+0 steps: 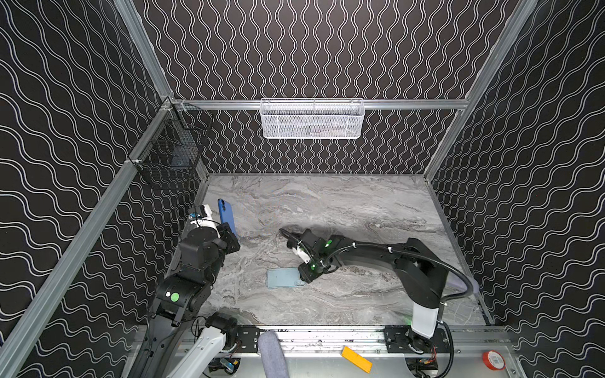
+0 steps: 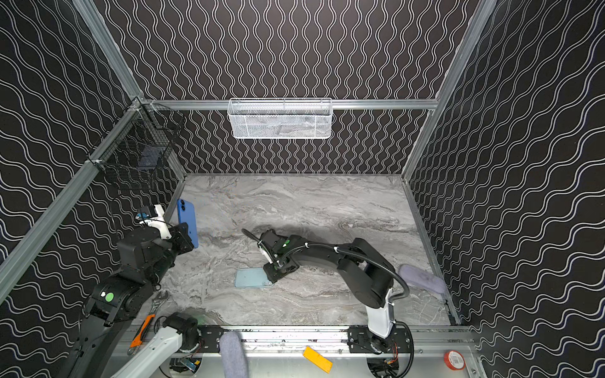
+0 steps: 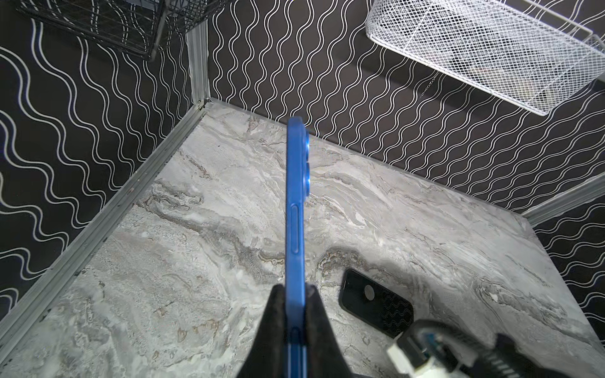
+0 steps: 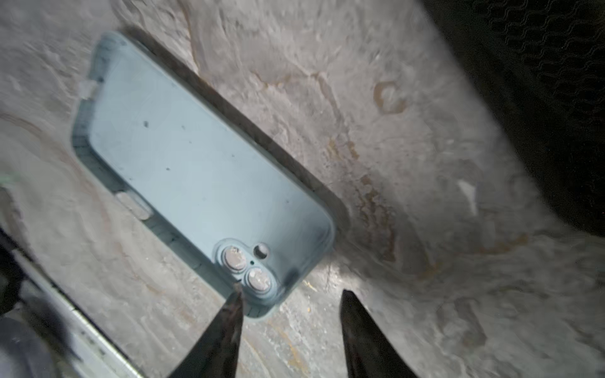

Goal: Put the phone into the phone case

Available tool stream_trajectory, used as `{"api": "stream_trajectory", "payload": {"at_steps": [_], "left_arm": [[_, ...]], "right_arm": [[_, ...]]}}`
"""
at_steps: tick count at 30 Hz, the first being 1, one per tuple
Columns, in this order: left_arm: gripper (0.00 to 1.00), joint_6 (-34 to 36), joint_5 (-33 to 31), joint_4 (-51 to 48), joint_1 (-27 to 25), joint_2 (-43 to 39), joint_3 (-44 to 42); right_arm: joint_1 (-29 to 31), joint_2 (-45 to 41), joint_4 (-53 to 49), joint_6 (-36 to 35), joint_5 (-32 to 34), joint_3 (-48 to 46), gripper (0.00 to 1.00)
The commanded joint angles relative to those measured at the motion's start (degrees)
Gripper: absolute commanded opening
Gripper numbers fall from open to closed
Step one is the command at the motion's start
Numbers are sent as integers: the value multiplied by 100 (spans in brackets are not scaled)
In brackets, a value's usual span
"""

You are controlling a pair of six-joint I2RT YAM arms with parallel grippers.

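Observation:
The blue phone (image 1: 226, 216) (image 2: 187, 222) stands upright above the table's back left, and my left gripper (image 1: 231, 240) is shut on its lower end. In the left wrist view the phone (image 3: 296, 203) shows edge-on, with the left gripper (image 3: 296, 294) pinching both of its faces. The light blue phone case (image 1: 282, 277) (image 2: 251, 277) lies flat near the table's middle with its hollow side up (image 4: 203, 170). My right gripper (image 4: 289, 294) (image 1: 307, 278) is open and low at the case's camera-cutout corner. One fingertip (image 4: 234, 301) sits at the case's rim, the other over bare table.
A white mesh basket (image 1: 311, 119) hangs on the back wall and a black wire basket (image 1: 170, 153) on the left wall. A flat black slab (image 3: 376, 307) lies on the marble table (image 1: 343, 203). A grey cloth (image 2: 422, 278) lies at the right edge.

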Motion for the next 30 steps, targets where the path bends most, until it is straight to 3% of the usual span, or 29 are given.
{"api": "stream_trajectory", "payload": {"at_steps": [1, 3, 6, 8, 11, 17, 20, 23, 30], "left_arm": [[0, 88, -41, 367, 10, 14, 2], [0, 94, -21, 389, 7, 9, -6], [0, 100, -27, 405, 7, 8, 2], [0, 100, -32, 423, 20, 14, 2], [0, 109, -7, 449, 7, 15, 11], [0, 96, 75, 526, 7, 43, -33], [0, 116, 133, 581, 7, 62, -64], [0, 111, 185, 661, 7, 93, -101], [0, 158, 236, 737, 7, 144, -121]], "right_arm": [[126, 241, -260, 283, 285, 255, 47], [181, 362, -380, 312, 480, 373, 42], [190, 379, -570, 432, 958, 392, 19], [183, 312, -695, 440, 1271, 359, 9], [124, 98, -831, 385, 1600, 237, 0], [-329, -763, -993, -105, 1723, -350, 0], [-591, -1071, -1184, -434, 2085, -586, 0], [-854, -1158, -1361, -616, 2452, -719, 0], [-1562, -1325, -1262, -632, 2478, -1177, 0]]}}
